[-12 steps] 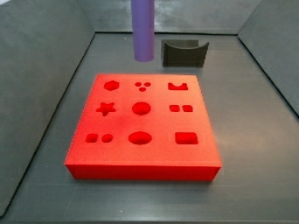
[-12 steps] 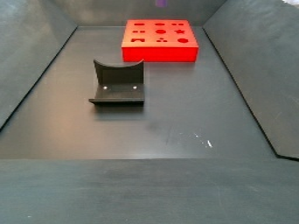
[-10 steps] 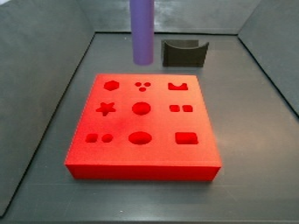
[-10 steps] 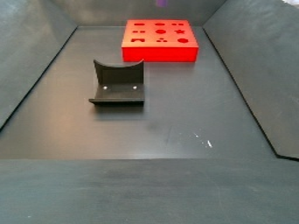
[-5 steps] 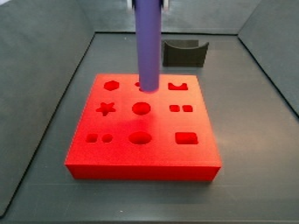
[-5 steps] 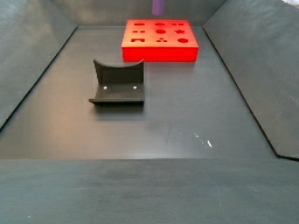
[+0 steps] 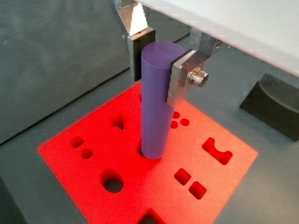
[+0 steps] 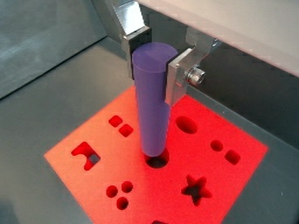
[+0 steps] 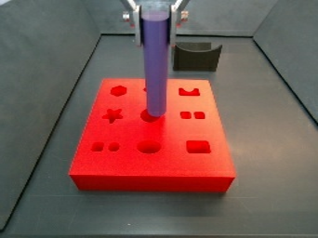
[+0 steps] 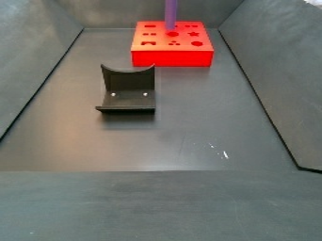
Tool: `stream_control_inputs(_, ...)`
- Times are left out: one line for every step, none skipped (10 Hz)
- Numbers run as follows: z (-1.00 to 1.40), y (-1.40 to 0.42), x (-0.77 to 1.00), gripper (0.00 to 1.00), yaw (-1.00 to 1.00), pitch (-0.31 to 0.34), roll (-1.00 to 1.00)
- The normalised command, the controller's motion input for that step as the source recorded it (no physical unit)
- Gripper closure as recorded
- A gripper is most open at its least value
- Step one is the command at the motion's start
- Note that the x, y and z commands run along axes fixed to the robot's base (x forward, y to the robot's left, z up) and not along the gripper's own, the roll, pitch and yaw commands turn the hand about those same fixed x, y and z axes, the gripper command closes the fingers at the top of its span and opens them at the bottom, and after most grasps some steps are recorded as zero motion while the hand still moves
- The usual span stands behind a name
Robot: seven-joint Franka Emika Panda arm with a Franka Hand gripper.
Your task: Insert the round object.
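Observation:
The purple peg (image 9: 152,65) stands upright in my gripper (image 9: 154,14), which is shut on its top end. Its lower end sits at the round centre hole of the red block (image 9: 199,167). Both wrist views show the peg (image 7: 155,101) (image 8: 149,101) between the silver fingers (image 7: 184,74) (image 8: 183,73), with its tip at a round hole in the block (image 7: 82,131) (image 8: 233,131). In a side view only a short piece of the peg (image 10: 170,13) shows above the block (image 10: 174,55); the gripper is out of frame there.
The red block has several other shaped holes: a star, a hexagon, squares and small circles. The dark fixture (image 9: 196,56) stands behind the block, and shows in the middle of the floor in a side view (image 10: 127,89). Grey walls enclose the floor.
The gripper has moved down and toward the block's centre with the peg. The peg's tip went from above the block's far edge to the centre round hole.

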Motion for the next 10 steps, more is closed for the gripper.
stream_control_inputs(-0.27, 0.1, -0.06, 1.0, -0.16, -0.051, -0.04)
stream_control_inputs(-0.23, 0.0, -0.11, 1.0, -0.14, -0.057, -0.02)
stream_control_inputs(-0.2, 0.0, -0.09, 1.0, -0.08, -0.05, 0.0)
stream_control_inputs(-0.19, 0.0, -0.03, 1.0, -0.05, -0.063, 0.0)
stream_control_inputs(-0.21, 0.0, 0.0, 1.0, -0.03, -0.08, -0.01)
stream_control_inputs(-0.28, -0.03, 0.12, 1.0, -0.03, -0.116, 0.0)
stream_control_inputs(-0.39, 0.0, 0.3, 1.0, -0.1, -0.069, 0.02)
stream_control_inputs(-0.51, 0.0, 0.38, 1.0, -0.03, -0.013, 0.07)
stream_control_inputs(-0.54, 0.09, 0.29, 1.0, 0.0, 0.0, 0.09)
stream_control_inputs(-0.53, 0.09, 0.21, 1.0, 0.0, 0.0, 0.11)
